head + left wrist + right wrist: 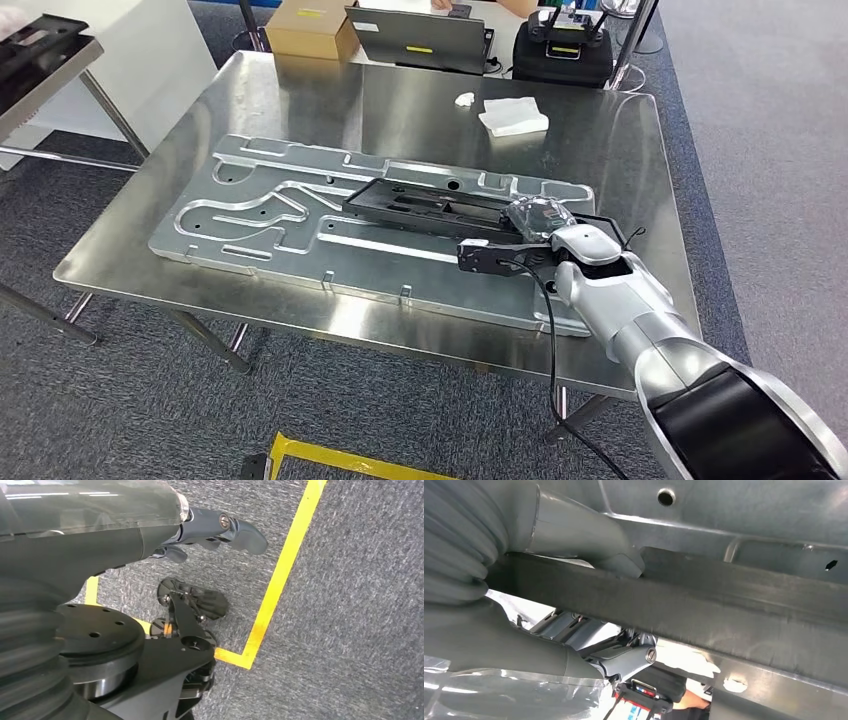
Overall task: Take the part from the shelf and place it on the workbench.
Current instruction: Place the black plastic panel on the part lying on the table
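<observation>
Here the steel bench (pixel 300 90) carried a large machined plate (pixel 250 225), with the black part (pixel 430 203) lying across its right side. The right robot hand (pixel 545 222) gripped the part's right end, thumb (pixel 589 540) at the lower edge. Releasing unevenly could leave it skewed or scrape the plate.

The right arm (pixel 640 320) is silver with a black section near the shoulder, and a thin black cable runs along it. The right hand (pixel 545 222) wears a clear plastic cover. The left hand (pixel 200 530) has dark grey fingers (pixel 245 532) with a small screw, a grey ribbed cover and clear plastic.
</observation>
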